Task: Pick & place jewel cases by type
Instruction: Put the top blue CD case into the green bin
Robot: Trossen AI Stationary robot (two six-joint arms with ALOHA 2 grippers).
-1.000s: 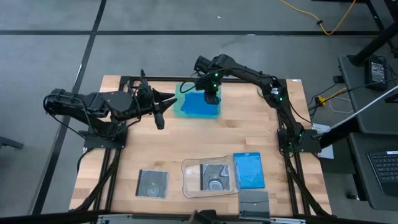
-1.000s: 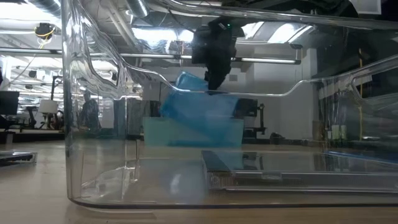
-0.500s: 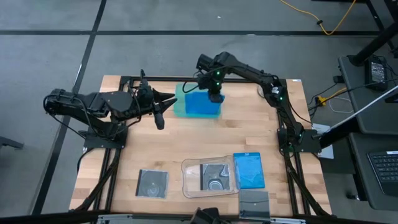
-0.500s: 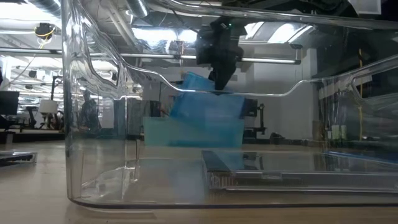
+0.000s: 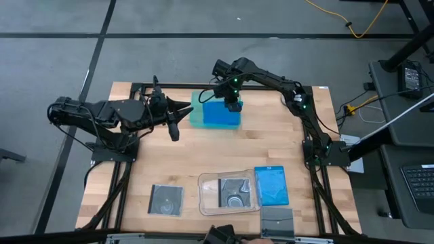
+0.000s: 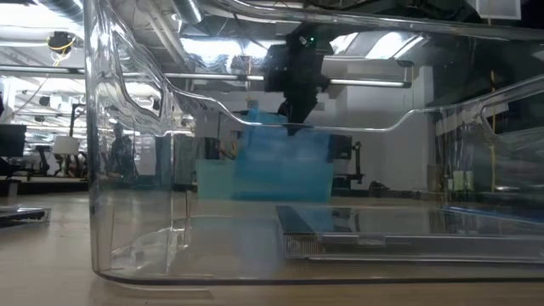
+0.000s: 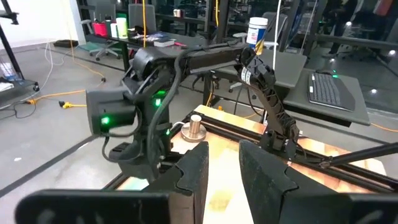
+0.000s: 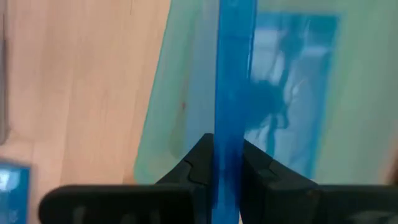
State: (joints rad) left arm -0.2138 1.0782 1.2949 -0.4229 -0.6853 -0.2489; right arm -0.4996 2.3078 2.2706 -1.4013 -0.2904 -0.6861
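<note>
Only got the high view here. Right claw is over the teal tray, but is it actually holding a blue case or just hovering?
Observer: Holding. In the right wrist view the right claw is shut on the edge of a bright blue rectangular plastic jewel case, which runs edge-on between the fingers.
Operator: Is the case down in the tray?
Observer: In the low view the case hangs upright from the claw, its lower part behind the wall of the teal translucent tray. Whether it touches the floor, I cannot tell.
Operator: Tray already got one in it?
Observer: Yes, the right wrist view shows another blue case lying flat in the tray.
</note>
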